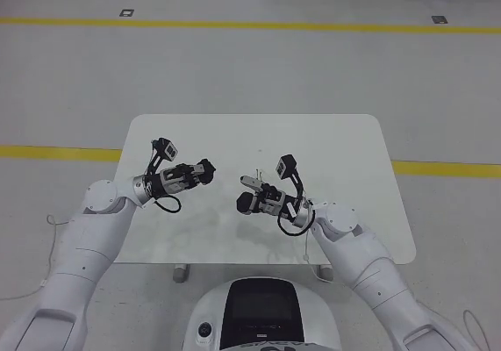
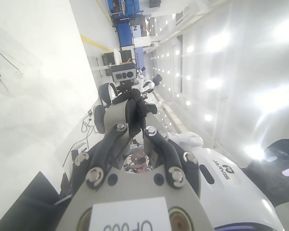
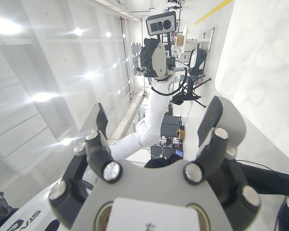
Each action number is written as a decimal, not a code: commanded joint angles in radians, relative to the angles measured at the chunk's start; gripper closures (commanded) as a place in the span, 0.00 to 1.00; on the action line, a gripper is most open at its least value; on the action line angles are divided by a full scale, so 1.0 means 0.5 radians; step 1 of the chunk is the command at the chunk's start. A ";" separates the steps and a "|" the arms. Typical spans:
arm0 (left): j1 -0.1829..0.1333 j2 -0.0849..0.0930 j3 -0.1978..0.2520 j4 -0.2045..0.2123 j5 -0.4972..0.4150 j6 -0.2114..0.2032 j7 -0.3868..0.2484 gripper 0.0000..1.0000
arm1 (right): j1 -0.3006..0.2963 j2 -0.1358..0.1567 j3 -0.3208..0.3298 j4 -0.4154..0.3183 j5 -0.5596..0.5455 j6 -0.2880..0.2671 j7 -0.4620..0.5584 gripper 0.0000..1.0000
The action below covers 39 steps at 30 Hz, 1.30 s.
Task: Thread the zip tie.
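- Left hand (image 1: 208, 167) is raised above the desk (image 1: 320, 145), fingers clenched and pointing across at the other arm.
- Right hand (image 1: 245, 193) faces it over the middle of the desk, near but apart. It is released, with its ribbed pads (image 3: 208, 121) spread wide and nothing between them.
- Zip tie: too thin to make out. I cannot tell whether the clenched left hand has it, though that looks the likeliest place.
- Step in hand, as I read it: bring the two hands together so the tie's free end can be taken and fed.
- To do it well:
  - Hold the left hand steady as the fixed side.
  - Bring the right hand in slowly along the line between them, pads kept wide until the strap sits squarely between them.
  - Clench near the tip, so the tail stays stiff enough to aim at the head slot.
- Risk: a grip far from the tip lets the tail bend off line.
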 commanded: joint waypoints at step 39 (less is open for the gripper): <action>0.071 0.033 -0.143 0.033 0.046 0.000 -0.353 1.00 | 0.000 0.000 0.000 0.000 0.000 0.000 0.000 0.00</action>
